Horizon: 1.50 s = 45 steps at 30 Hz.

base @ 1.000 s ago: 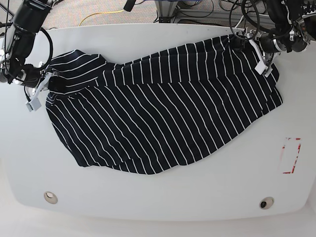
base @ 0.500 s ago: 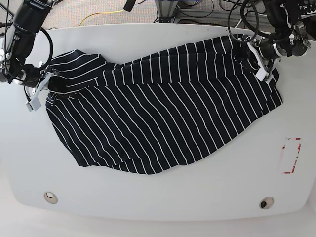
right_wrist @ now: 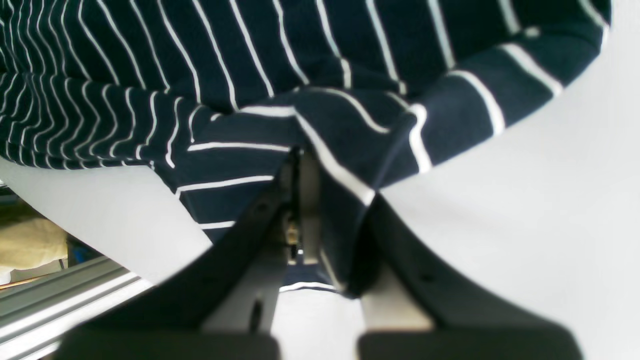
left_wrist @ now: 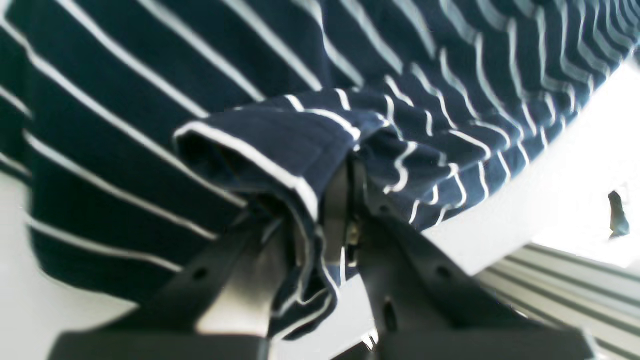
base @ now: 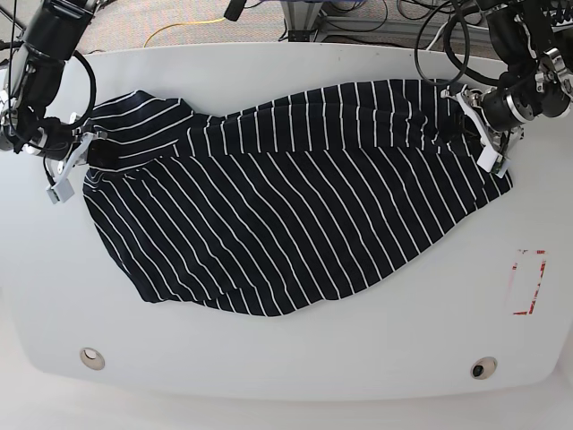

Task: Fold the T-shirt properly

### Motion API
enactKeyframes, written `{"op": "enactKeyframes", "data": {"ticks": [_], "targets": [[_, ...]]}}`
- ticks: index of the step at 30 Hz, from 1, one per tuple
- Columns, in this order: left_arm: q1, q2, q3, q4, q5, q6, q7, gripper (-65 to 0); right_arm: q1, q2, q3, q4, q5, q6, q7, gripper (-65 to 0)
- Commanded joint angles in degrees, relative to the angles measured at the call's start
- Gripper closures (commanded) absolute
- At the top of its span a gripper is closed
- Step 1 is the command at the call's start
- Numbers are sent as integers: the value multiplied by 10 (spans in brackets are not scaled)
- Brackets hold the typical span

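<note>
The T-shirt (base: pixel 286 197), dark navy with thin white stripes, lies rumpled and slanted across the white table (base: pixel 295 358). At its right end my left gripper (base: pixel 488 136) is shut on a bunched fold of the hem; the left wrist view shows that cloth (left_wrist: pixel 280 145) pinched between the fingers of the left gripper (left_wrist: pixel 332 210). At the shirt's left end my right gripper (base: pixel 75 161) is shut on the fabric edge. In the right wrist view the striped cloth (right_wrist: pixel 345 140) drapes over the closed right gripper (right_wrist: pixel 320 210).
A red-outlined rectangle (base: pixel 527 282) marks the table at the right. Two round holes (base: pixel 91 358) (base: pixel 483 368) sit near the front edge. Cables and frame parts (base: pixel 340 18) crowd the area behind the table.
The left gripper closed on the shirt's right edge and shifted toward the front right, pulling that corner's cloth down with it. The right gripper kept its hold and stayed put.
</note>
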Motion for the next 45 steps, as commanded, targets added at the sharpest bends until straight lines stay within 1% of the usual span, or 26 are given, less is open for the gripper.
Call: {"op": "enactKeyframes", "data": {"ticks": [1,3,6,9,11,13,15,17,18,21,23,25,27,29,31,34,35,37,39,42,45], "targets": [[-21,-14,-2,10,-9,-1,-7,-15,30,16,5,7,12,0,14,0],[-45,-30,-2,8,-9,-1,-7,-15,52,18,4,7,12,0,14,0],[-75,-38,-2,10,-9,-1,-6,-15,79,21,4,7,6,0,14,0],[-103,-46,-2,13,-10,-1,-6,-15,112,29,3,7,-17,0,13,0],[-136,-61,-3,20,-10,-1,-6,-15,150,31,3,6,-33,0,12,0],[-171,-66,-3,22,-10,-1,-6,-15,190,31,-7,6,-49,0,12,0],[-213,-68,-3,22,-9,-1,-3,-15,235,34,-36,6,-58,0,12,0],[-250,-69,-3,22,-9,-1,10,-15,270,48,-56,6,-60,0,12,0],[-279,-75,-3,22,-9,-1,19,-15,293,54,-68,6,-60,0,15,0],[-345,-90,2,19,-9,-1,30,-15,357,59,-102,1,-61,0,15,0],[-402,-97,3,18,-9,-1,30,-15,423,74,-142,-19,-61,0,15,0],[-443,-99,8,16,-7,-1,31,-15,470,85,-165,-39,-61,0,15,0],[-507,-111,30,3,8,-1,34,-15,541,90,-197,-73,-61,0,15,0],[-550,-117,39,-8,19,-1,34,-15,592,96,-223,-93,-61,0,15,0],[-606,-117,42,-29,35,-1,34,-15,664,111,-259,-119,-61,0,14,0],[-684,-117,43,-75,52,-1,34,-15,748,113,-310,-154,-60,0,14,0],[-715,-117,43,-97,57,-1,34,-15,748,113,-330,-165,-60,0,10,0],[-751,-117,43,-122,63,-1,34,-15,748,114,-361,-172,-58,0,9,0],[-773,-117,43,-137,67,-1,34,-15,748,116,-396,-173,-58,0,9,0],[-773,-115,45,-140,67,-1,34,-15,748,116,-408,-173,-58,0,8,0],[-753,-113,72,-136,67,-1,34,-15,748,117,-408,-173,-58,0,8,0]]}}
